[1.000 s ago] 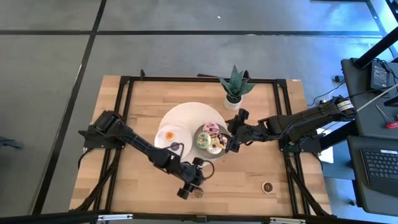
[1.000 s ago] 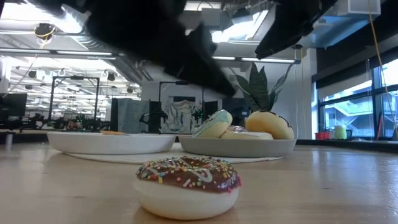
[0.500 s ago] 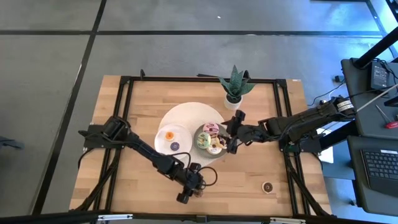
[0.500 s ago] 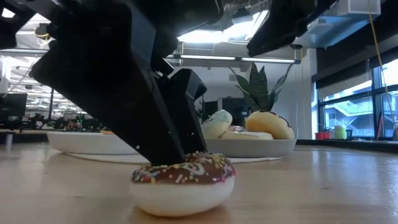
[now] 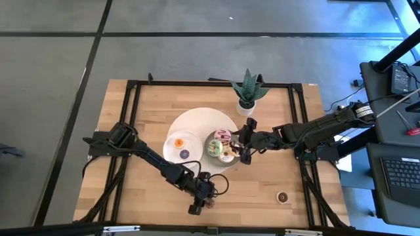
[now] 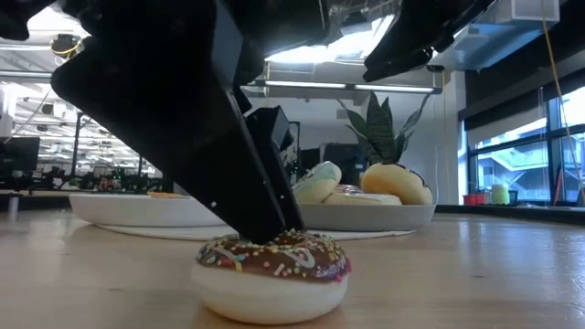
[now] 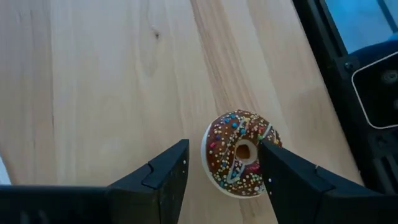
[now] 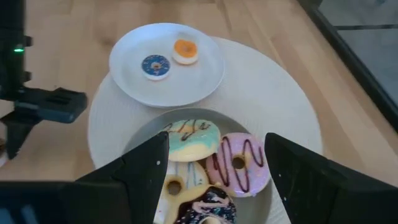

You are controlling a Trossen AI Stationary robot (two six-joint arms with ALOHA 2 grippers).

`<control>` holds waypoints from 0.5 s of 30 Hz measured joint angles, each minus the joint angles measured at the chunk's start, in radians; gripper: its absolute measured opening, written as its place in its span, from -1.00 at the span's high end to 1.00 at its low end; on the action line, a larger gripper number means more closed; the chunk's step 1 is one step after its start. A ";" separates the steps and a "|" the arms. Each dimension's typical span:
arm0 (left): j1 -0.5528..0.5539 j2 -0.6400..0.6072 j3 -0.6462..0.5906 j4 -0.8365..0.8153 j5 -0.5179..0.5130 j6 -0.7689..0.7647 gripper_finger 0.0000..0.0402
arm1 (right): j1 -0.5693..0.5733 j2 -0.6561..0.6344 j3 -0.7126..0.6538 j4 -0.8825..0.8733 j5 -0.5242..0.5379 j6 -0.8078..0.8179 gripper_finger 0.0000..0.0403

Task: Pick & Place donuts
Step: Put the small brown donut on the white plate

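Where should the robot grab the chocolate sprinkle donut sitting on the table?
Across its outer sides, coming straight down. The chocolate donut lies flat on the table, and the left end effector is open around it, one finger on each side.

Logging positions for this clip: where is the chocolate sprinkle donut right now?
In the high view the chocolate sprinkle donut lies on the bare wooden table near its front edge, between the open fingers of the left gripper, apart from the plates.

Open-plan office lab: ceiling lights [image 6: 55, 44], desks behind wooden workbench [image 5: 144, 111].
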 joint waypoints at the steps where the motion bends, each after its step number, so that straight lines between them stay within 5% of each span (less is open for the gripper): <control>1: 0.000 0.000 0.000 0.000 -0.005 0.001 0.07 | 0.000 0.000 0.000 0.000 -0.005 0.000 -0.32; 8: 0.000 0.000 0.000 -0.007 -0.064 0.008 0.15 | 0.000 0.000 0.000 0.000 -0.005 -0.007 -0.32; 15: 0.000 0.017 0.000 0.000 -0.020 -0.014 0.33 | 0.000 0.000 0.000 -0.002 -0.006 -0.010 -0.32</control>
